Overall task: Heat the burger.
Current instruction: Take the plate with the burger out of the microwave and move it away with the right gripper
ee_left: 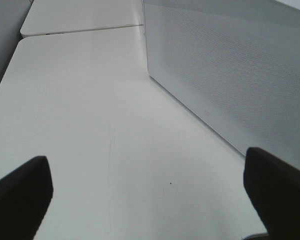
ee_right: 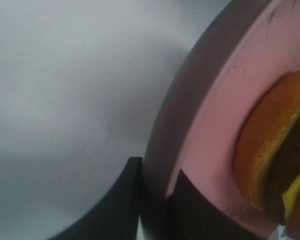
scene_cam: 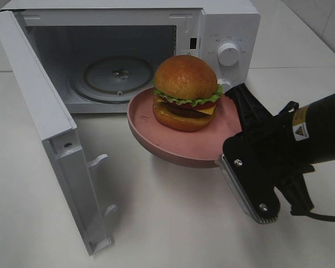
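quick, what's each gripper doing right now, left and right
Left gripper: open, holding nothing, over the bare table.
Right gripper: closed on the rim of the pink plate, which carries the burger.

White counter (scene_cam: 173, 223), smooth, matte, evenly lit from above. Thin seam between slabs at far left (ee_left: 85, 30). Pale tiled wall (scene_cam: 329, 22) at far right corner.

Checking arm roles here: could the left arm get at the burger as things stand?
Probably not easily. The left gripper sits open beside the microwave, whose swung-out door stands between it and the burger, already carried on the pink plate by the right gripper.
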